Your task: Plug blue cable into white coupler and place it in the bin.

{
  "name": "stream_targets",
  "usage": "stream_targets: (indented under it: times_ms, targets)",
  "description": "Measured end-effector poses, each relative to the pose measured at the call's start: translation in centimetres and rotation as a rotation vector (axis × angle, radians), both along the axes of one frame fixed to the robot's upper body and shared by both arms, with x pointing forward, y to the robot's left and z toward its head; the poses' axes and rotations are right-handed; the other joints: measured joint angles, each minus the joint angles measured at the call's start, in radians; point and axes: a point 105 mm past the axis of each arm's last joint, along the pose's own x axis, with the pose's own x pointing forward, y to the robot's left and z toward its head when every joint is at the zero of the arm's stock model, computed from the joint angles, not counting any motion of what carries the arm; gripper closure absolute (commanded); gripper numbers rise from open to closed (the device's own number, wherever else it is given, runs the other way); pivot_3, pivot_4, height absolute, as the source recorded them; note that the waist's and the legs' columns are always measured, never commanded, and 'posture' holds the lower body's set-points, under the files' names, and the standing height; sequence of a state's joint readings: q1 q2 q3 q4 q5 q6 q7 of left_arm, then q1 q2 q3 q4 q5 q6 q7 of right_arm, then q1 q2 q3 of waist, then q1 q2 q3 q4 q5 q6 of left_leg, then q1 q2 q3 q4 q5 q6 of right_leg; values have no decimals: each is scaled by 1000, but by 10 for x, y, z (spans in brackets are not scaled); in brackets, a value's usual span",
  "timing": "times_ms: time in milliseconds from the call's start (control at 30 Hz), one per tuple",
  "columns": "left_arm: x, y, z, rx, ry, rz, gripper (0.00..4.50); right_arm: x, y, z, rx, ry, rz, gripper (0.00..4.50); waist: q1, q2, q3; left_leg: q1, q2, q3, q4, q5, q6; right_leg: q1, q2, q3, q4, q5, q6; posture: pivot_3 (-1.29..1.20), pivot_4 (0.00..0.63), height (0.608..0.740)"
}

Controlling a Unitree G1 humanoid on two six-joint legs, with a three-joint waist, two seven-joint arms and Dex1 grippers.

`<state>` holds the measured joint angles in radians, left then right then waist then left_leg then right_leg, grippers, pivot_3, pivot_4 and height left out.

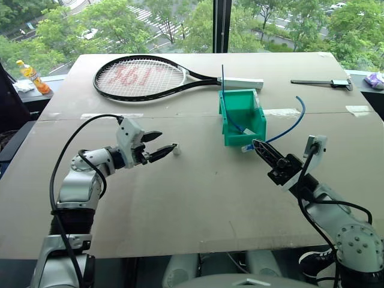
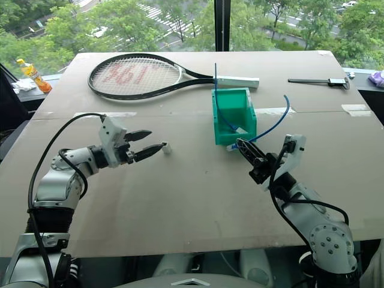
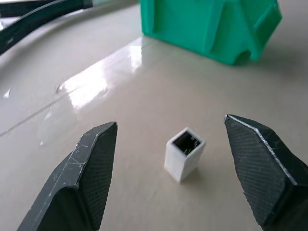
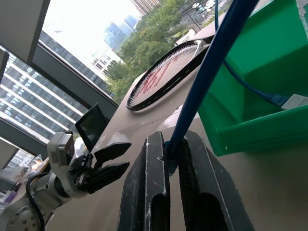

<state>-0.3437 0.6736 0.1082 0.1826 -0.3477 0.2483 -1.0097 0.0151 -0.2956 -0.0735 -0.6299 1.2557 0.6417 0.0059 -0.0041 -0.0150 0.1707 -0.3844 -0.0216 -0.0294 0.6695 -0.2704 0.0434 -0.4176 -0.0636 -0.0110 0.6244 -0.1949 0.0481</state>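
Note:
The white coupler (image 3: 184, 154) lies on the table with its dark socket facing up, loose between the spread fingers of my left gripper (image 3: 171, 122). In the head view that gripper (image 1: 168, 140) is open, with the coupler (image 1: 177, 150) just off its tips. My right gripper (image 1: 258, 147) is shut on the blue cable (image 1: 288, 129) near one end. The cable arcs up and back to the right of the teal bin (image 1: 242, 117). From the right wrist, the cable (image 4: 207, 72) rises out of the closed fingers past the bin (image 4: 260, 72).
A tennis racket (image 1: 141, 78) lies across the far half of the table. A straight blue cable (image 1: 222, 78) stands up out of the bin. A black tool (image 1: 321, 82) is at the far right, and a bottle (image 1: 33, 75) stands off the table's far left corner.

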Motion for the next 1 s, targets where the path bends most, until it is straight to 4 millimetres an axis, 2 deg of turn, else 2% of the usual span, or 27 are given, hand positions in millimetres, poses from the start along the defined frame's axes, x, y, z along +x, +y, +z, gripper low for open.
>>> stream_targets:
  times_ms: [200,600,633,700,833,1000]
  targets:
    - [3,5,-21,62,57,-48,900,0,-1,-3,-13,2,-9,4500,2,0,0,0,0,-1,0,0,0,0,0,-1,0,2,-3,0,150,740]
    - [30,-13,-28,167,13,-159,900,-5,-4,-6,-23,10,-40,4500,-1,-1,0,0,0,0,0,0,0,0,0,0,0,4,0,0,150,740]
    - [32,-14,-29,175,9,-173,1393,-6,-4,-6,-25,11,-44,4500,-1,-1,0,0,0,0,0,0,0,0,0,0,0,4,0,0,150,740]
    - [32,-15,-31,181,7,-190,2048,-7,-4,-5,-26,7,-45,4500,-4,-1,0,0,0,0,0,0,0,0,0,0,0,4,0,0,150,740]
    - [32,-18,-32,180,-1,-221,4009,-10,-5,-4,-29,3,-51,4500,-5,-1,0,0,0,0,0,0,0,0,0,0,0,4,0,0,150,740]
    - [27,-21,-33,173,13,-269,4086,-11,-6,-6,-44,7,-58,4500,-5,-1,0,0,0,0,0,0,0,0,0,0,0,4,0,0,150,740]
